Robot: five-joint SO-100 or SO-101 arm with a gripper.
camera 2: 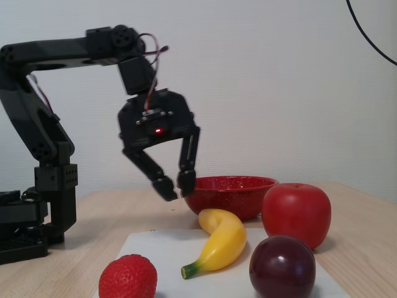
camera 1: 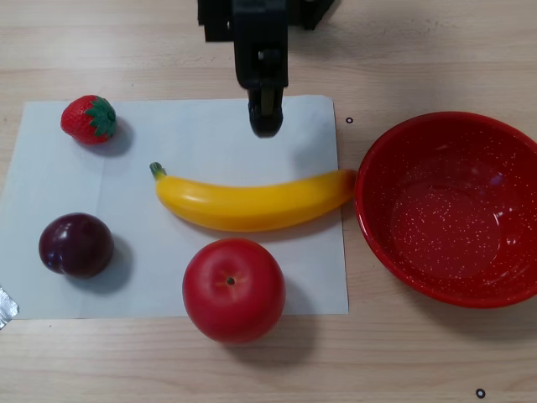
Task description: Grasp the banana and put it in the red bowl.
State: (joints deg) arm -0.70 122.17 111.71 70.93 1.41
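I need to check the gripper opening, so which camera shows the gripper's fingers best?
The fixed view: it sees the gripper from the side, both fingers spread apart in the air above the banana. The other view looks straight down the gripper, so the fingers overlap into one dark shape and the gap is hidden.

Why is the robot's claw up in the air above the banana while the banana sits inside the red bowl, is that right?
Not quite. The banana isn't inside the red bowl; it lies on the white paper beside the bowl, as the other view shows. The rest is right: the fixed view shows the claw up in the air above it.
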